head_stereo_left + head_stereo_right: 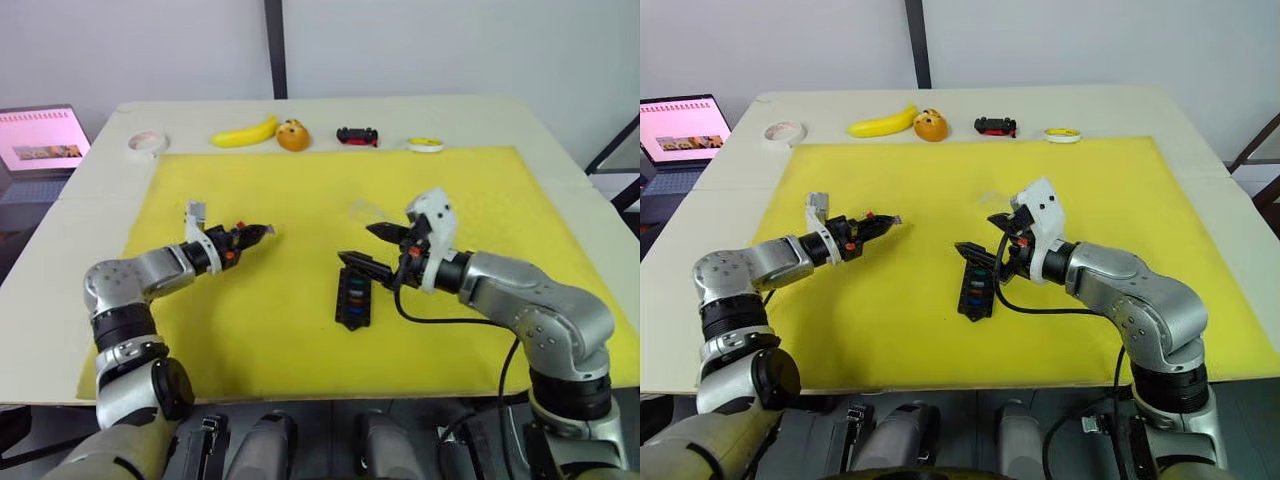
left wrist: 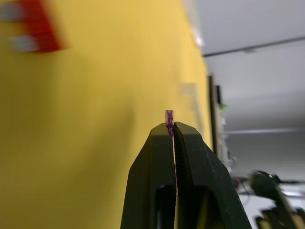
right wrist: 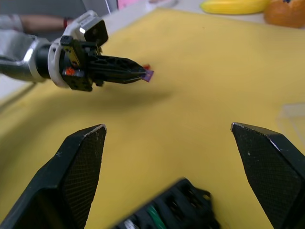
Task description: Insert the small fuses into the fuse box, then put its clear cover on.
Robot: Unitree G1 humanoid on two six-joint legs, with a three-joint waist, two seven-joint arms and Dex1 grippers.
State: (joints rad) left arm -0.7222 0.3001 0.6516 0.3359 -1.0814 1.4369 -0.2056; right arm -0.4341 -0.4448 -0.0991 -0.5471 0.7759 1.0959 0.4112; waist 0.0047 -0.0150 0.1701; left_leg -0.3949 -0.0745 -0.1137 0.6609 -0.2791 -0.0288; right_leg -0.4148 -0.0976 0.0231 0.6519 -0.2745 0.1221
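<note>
A: Left wrist view first: left gripper clamped shut on a tiny purple square fuse, only the chip's top edge poking past the black fingertips.

B: Same from the right wrist view: purple chip pinched at the very tip, held above the yellow mat. Where relative to the small black rectangular fuse box?

A: Well to the robot's left of the box and a little farther from the robot. Box flat on the mat, a few coloured fuses already seated in its slots, green and blue among them.

B: And the right gripper?

A: Hovering just above the far end of the box, jaws wide apart, holding nothing.

B: Handling of the fuse?

A: Probably very light, stiff and slick; likely to twist or pop out of a tip pinch. Best held by the flat faces, leaving the lower edge free to enter a slot. Box probably light enough to skid unless braced.

B: Clear rectangular plastic cover?

A: Beyond the box, near the right gripper, faint against the mat. Likely thin and slippery; better taken by its long edges.

B: Room to move?

A: Open mat between left gripper and box. Banana, orange and toy car well beyond the box, out by the table's far edge. Tightest spot: right above the box, with the right gripper hanging there.
</note>
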